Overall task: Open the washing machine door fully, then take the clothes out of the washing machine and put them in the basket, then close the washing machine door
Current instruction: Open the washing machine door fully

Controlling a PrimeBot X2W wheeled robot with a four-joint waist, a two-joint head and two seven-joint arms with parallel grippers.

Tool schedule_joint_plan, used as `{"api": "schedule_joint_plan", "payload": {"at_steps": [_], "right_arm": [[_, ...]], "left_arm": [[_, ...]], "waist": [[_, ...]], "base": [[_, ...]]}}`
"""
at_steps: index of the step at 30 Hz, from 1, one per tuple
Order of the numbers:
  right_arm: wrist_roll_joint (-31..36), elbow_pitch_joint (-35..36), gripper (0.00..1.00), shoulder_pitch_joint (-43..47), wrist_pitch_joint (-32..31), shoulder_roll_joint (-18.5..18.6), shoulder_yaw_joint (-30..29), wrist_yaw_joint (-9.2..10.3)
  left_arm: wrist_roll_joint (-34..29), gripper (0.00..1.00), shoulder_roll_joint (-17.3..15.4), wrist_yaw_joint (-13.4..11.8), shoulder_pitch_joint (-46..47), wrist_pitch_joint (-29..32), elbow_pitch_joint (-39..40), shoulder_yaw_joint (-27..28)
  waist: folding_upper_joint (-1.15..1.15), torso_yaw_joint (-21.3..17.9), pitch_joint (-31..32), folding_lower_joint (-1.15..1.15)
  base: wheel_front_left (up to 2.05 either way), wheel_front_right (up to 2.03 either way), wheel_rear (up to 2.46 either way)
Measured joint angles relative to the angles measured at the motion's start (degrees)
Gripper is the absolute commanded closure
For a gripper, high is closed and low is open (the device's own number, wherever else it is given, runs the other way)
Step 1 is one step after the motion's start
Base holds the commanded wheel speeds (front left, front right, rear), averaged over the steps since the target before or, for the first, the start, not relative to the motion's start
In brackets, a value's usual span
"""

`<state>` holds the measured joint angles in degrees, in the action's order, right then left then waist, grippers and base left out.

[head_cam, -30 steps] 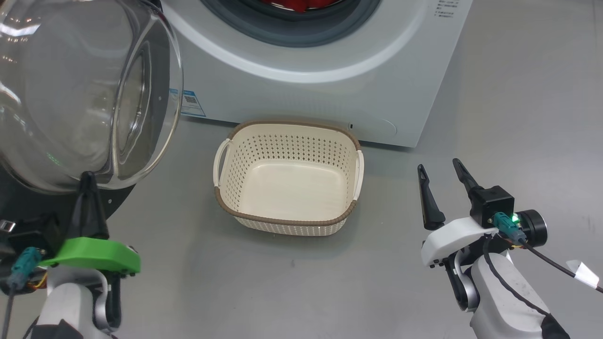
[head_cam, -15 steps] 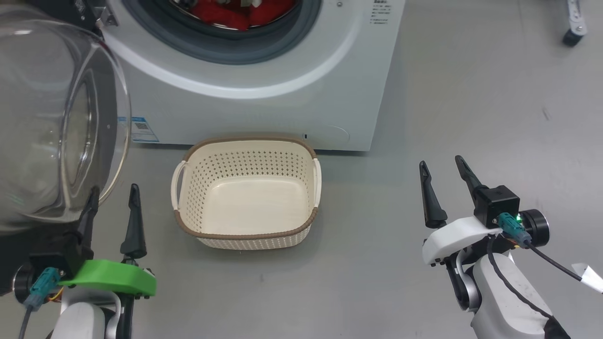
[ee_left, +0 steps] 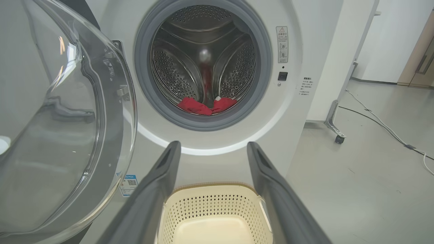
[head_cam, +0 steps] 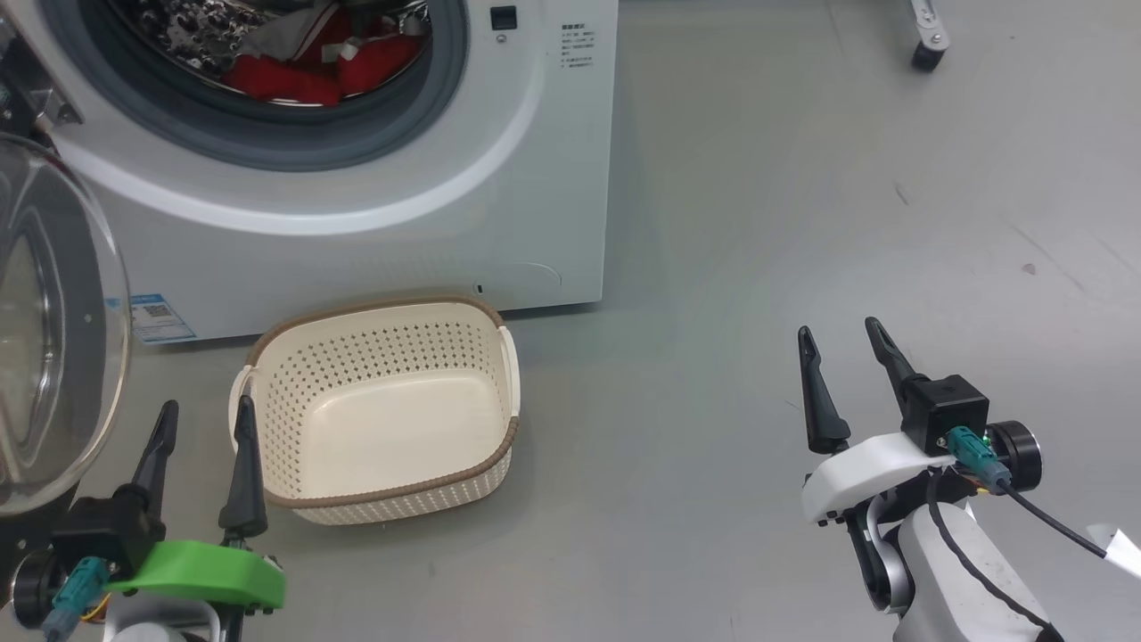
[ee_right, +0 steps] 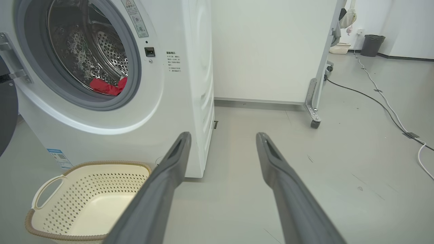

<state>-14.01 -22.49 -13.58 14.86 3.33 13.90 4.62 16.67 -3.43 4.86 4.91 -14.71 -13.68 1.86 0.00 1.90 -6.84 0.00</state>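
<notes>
Both my left jaws and right jaws stood wide and empty, the left just beside the cream perforated plastic basket (head_cam: 401,501) on the floor (head_cam: 713,267). The bulging glass washing machine door (ee_left: 67,118) hung open at my left, so I judged retrieval next: a reach into the white washing machine (head_cam: 357,250) for the soft red clothes (ee_left: 195,106) low in its dimpled steel drum (ee_left: 203,51).

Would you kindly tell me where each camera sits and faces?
Head view: on the head, looking down at basket, washing machine; left gripper, right gripper, both open.
Left wrist view: left wrist, facing the drum; own fingers.
Right wrist view: right wrist, facing the machine's corner; own fingers.
All share the clothes in the drum.
</notes>
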Motion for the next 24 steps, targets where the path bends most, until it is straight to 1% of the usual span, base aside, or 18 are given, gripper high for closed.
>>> {"api": "schedule_joint_plan", "payload": {"at_steps": [5, 9, 17, 24], "right_arm": [[0.04, 0.64, 0.0, 1.07, 0.0, -0.1, -0.2, 0.0], [0.14, 1.11, 0.0, 2.17, 0.0, -0.1, -0.99, 0.04], [0.51, 1.55, 0.0, 3.34, 0.0, -0.18, -0.94, 0.05], [0.58, 1.9, 0.0, 3.81, 0.0, -0.25, -1.47, 0.05]], "left_arm": [[-1.66, 0.0, 0.04, -0.02, -2.63, 0.0, 0.33, 1.11], [-2.14, 0.0, 0.19, -0.02, -2.94, 0.0, 0.64, 0.86], [-2.41, 0.0, 0.47, -0.02, -4.99, 0.0, 0.82, 1.15], [-2.76, 0.0, 0.68, -0.02, -4.99, 0.0, 0.81, 1.21]], "waist": [[0.0, -2.87, 1.41, 0.0], [0.0, -3.69, 2.63, 0.0], [0.0, -3.83, 3.62, 0.0], [0.0, -2.62, 3.22, 0.0]], "base": [[0.0, 0.0, 0.0], [0.0, 0.0, 0.0], [0.0, 0.0, 0.0], [0.0, 0.0, 0.0]]}}
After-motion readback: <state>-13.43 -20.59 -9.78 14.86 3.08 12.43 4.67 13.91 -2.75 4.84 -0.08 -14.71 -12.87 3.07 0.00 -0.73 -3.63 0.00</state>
